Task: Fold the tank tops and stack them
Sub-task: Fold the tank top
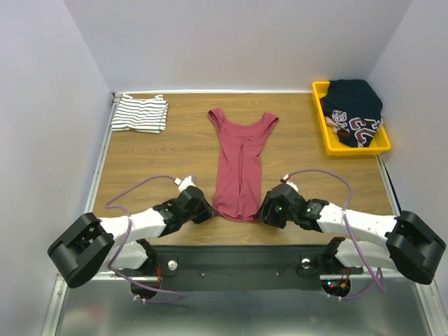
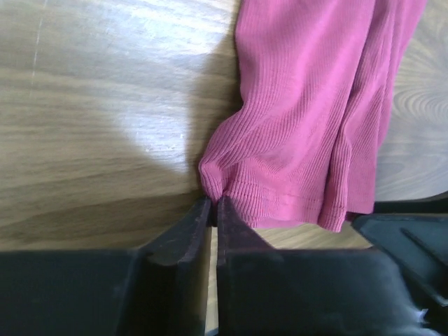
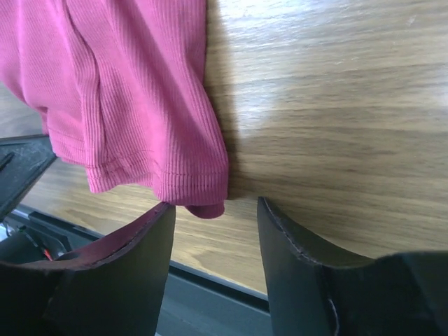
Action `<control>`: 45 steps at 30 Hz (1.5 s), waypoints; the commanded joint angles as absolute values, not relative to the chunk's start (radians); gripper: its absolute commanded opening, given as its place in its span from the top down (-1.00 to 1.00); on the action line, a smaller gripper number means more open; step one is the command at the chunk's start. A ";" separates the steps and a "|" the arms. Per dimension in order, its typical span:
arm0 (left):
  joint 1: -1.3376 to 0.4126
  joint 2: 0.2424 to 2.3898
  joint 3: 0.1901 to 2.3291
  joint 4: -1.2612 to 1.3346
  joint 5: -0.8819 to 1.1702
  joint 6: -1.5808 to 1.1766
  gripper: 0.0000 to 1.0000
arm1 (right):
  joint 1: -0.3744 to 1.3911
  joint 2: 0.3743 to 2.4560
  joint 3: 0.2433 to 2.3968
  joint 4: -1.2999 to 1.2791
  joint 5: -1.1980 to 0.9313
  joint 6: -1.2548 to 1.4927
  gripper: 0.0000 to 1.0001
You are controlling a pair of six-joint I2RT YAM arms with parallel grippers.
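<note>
One maroon tank top (image 2: pixel 315 105) hem, seemingly pinched by left gripper (image 2: pixel 213 203)

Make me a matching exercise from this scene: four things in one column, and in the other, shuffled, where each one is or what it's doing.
Things:
1. maroon tank top
2. striped tank top
3. yellow bin
4. left gripper

Places or states:
A. folded, at the far left corner of the table
B. at the far right, holding dark clothing
C. laid out lengthwise in the middle
D. shut on the corner of a hem

Pairs: 1-C, 2-A, 3-B, 4-D
</note>
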State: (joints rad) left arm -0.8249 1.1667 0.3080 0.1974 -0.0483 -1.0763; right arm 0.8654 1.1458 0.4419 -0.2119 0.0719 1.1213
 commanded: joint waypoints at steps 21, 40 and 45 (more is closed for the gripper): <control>-1.040 1.031 0.287 -0.166 -0.035 -1.317 1.00 | 1.026 1.074 0.433 -0.434 0.209 1.210 0.98; -0.981 0.880 0.492 -0.312 -0.128 -1.237 1.00 | 1.204 1.193 0.799 -0.635 0.509 1.194 0.93; -0.815 0.974 0.606 -0.252 -0.110 -1.095 1.00 | 1.128 1.307 0.917 -0.632 0.555 1.089 0.93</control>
